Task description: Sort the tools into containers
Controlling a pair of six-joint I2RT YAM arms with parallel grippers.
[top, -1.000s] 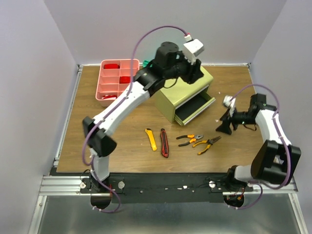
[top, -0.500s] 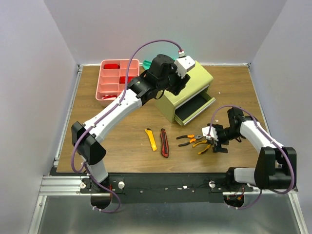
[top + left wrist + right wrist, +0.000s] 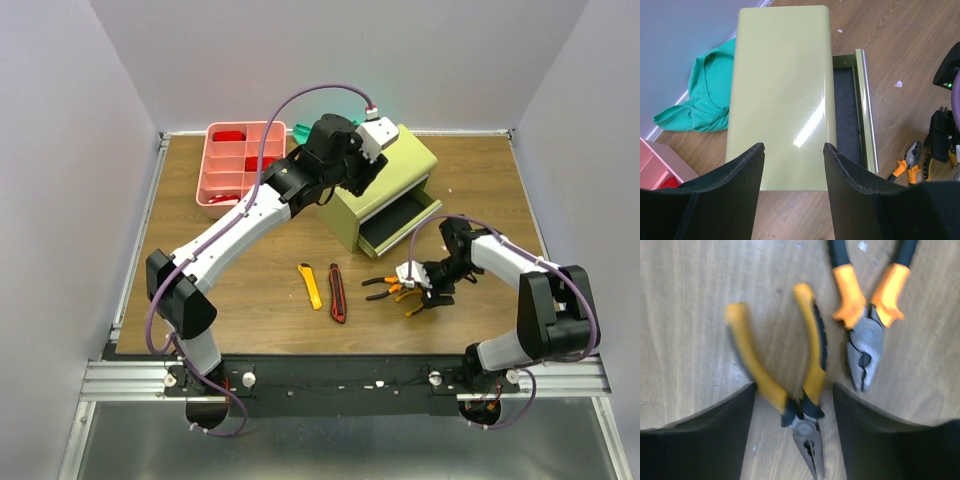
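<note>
Yellow-handled pliers [image 3: 815, 355] lie on the table [image 3: 690, 315], near right, just beside the orange pair [image 3: 866, 332], near the chest's [image 3: 780, 90] open drawer [image 3: 845, 115]. We judge them stiff and heavyish, with grippy handles, best taken by the pivot. Right gripper [image 3: 794, 387] open, straddling that pivot, holding nothing. Left gripper [image 3: 794, 150] open, empty, above the chest.

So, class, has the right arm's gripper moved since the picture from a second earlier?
Yes. In the top view the right gripper has swung from beside the olive-green metal chest toward the near edge, over the yellow-handled pliers.
</note>
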